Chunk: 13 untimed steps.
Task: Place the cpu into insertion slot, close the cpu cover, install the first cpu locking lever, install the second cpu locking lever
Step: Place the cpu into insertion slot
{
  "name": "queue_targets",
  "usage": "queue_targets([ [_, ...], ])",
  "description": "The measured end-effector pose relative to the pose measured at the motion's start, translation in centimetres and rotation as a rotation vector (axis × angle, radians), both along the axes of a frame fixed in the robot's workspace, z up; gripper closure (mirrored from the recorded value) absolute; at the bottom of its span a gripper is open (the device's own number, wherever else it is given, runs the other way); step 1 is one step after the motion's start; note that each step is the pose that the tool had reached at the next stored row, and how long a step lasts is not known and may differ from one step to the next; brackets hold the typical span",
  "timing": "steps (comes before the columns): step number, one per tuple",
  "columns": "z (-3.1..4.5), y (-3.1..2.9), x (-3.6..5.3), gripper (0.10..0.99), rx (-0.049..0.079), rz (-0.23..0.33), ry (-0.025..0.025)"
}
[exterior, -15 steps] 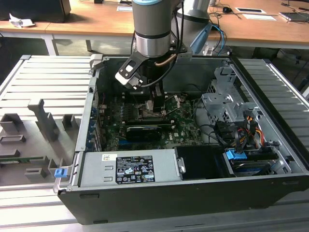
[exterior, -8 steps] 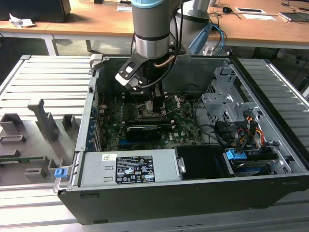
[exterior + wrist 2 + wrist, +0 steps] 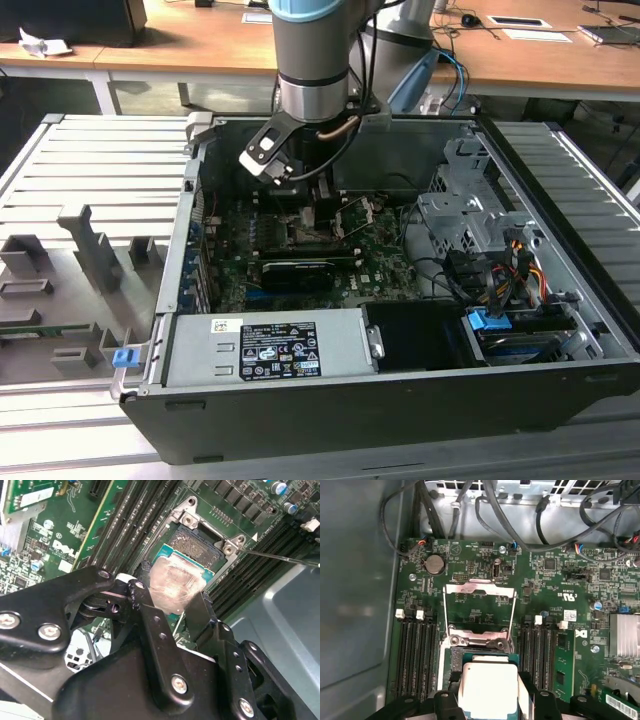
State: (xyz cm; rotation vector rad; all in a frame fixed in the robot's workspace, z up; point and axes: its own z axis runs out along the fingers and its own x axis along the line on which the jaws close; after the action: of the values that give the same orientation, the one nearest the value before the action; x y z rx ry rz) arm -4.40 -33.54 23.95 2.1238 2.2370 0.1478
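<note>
Gripping the cpu [image 3: 175, 582] in the gripper [image 3: 170, 592] over the insertion slot [image 3: 200, 547], beside the raised cpu cover [image 3: 479, 587]; best lowered level, edges aligned.

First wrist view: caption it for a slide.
The pincer holds the cpu over the insertion slot, with the cpu cover flipped open.

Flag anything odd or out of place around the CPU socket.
The cpu carries a smeared, patchy film on top, like old paste residue. Held in the gripper, it covers only part of the insertion slot, leaving one strip bare. The cpu cover is flipped open, as expected.
</note>
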Motion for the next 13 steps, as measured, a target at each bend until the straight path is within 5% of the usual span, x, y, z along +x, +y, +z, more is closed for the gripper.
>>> queue_targets([
  [6, -0.74, 0.04, -1.34, 0.561, 0.001, -0.002, -0.0001],
  [13, -1.20, 0.05, -1.44, 0.561, 0.003, -0.002, 0.0000],
])
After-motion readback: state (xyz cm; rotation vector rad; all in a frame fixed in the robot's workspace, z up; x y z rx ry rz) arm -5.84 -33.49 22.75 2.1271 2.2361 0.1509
